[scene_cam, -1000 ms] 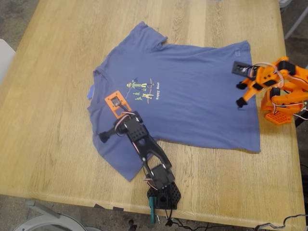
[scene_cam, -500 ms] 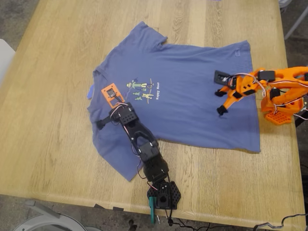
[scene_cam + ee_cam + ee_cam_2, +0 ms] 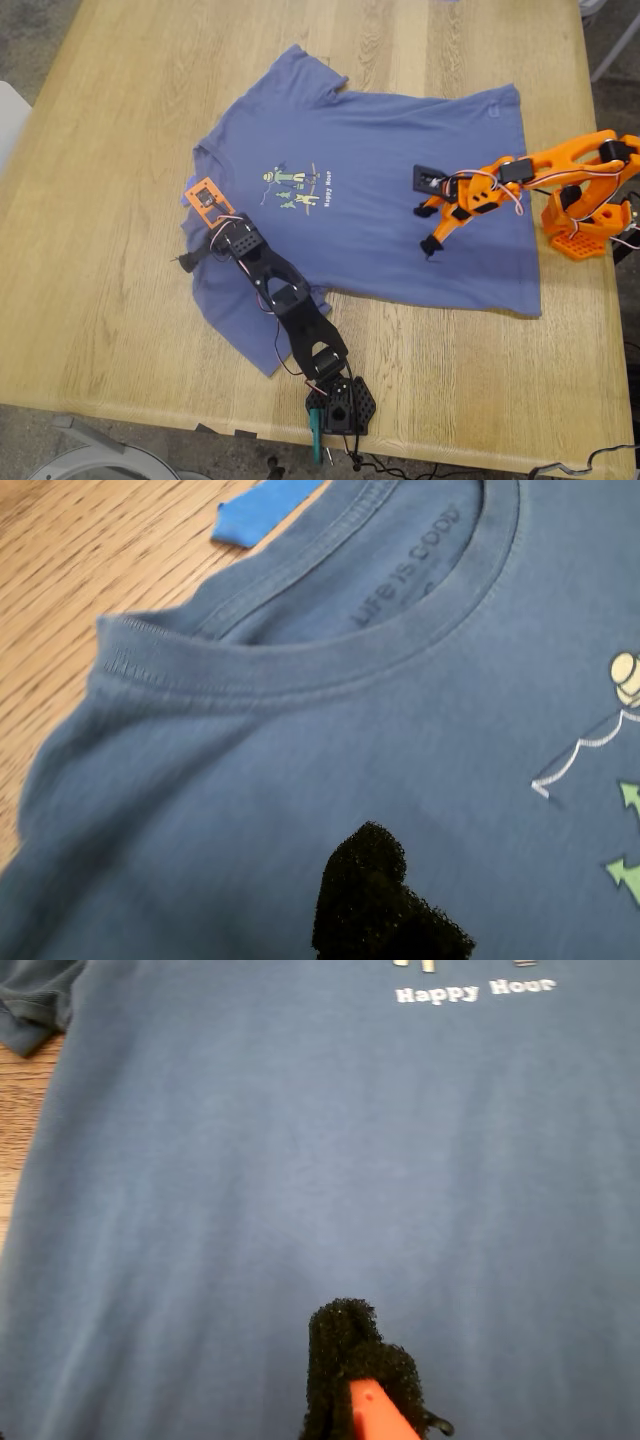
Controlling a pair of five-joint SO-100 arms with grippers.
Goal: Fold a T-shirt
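One blue tape scrap [image 3: 265,506] lies beside the T-shirt [image 3: 400,190] collar [image 3: 300,660].

1. T-shirt [image 3: 300,810], inside back of the collar: printed wording "LIFE IS GOOD", dark on blue.
2. T-shirt, chest, beside the cartoon print [image 3: 296,186]: small white text "Happy Hour" [image 3: 474,991].

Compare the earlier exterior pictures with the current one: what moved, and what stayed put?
My first gripper slid toward the collar, the exterior view's left. My second gripper reached leftward over the T-shirt. Nothing was grasped. The T-shirt and tape scrap stayed put.
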